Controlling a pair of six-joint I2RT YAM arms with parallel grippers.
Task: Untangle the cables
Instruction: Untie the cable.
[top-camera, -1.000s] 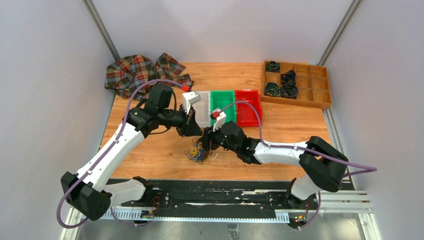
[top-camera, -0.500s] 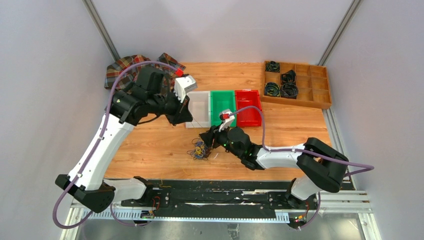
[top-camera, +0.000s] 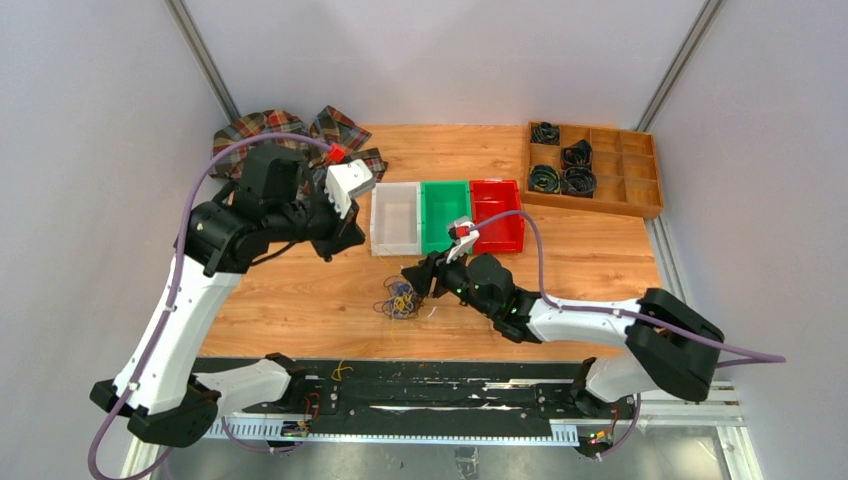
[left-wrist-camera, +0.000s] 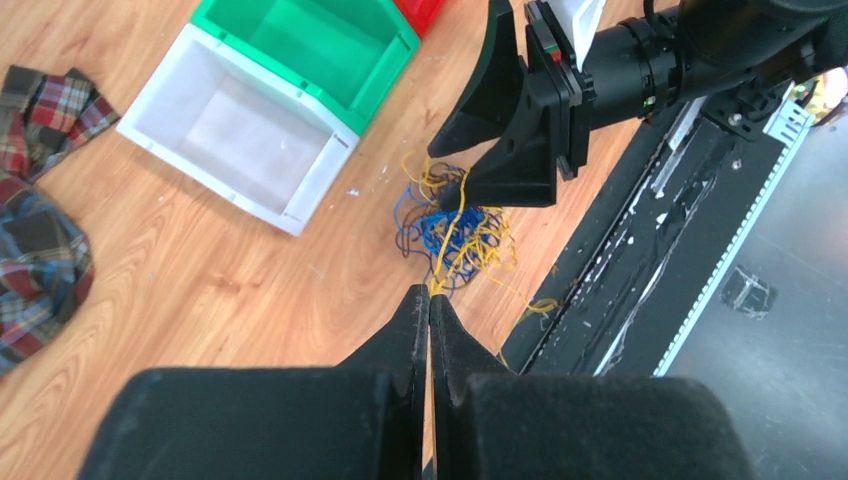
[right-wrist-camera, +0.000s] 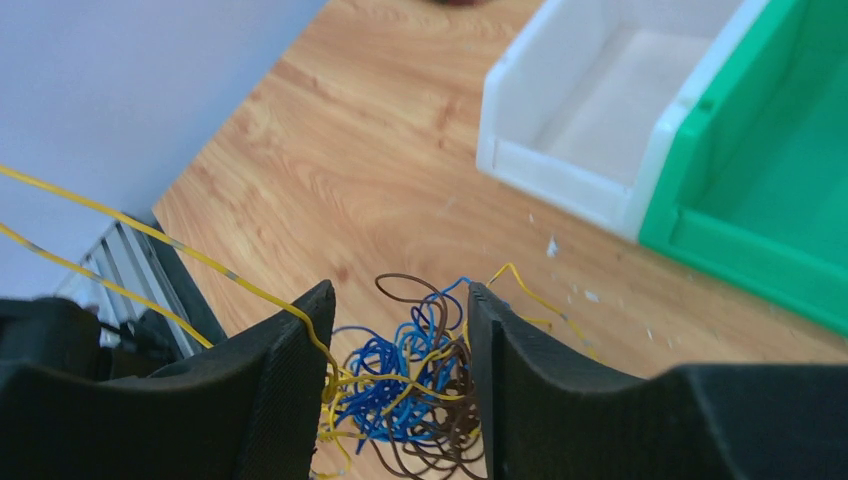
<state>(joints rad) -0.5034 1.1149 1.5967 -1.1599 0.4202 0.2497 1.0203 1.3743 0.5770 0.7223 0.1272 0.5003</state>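
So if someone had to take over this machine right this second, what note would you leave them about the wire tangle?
Left gripper: shut, pinching one yellow strand that runs taut from the bundle.
Right gripper: open, jaws straddling the bundle.
Where: the bundle, yellow, blue and brown wires in one knot, lies on the table in front of the white bin.
Done: one strand partly drawn out.
Left: the bundle itself is not yet separated.

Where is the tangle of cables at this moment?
In the top view the cables lie on the table toward its near edge, just in front of the white bin, at the tips of the right arm's open fingers.
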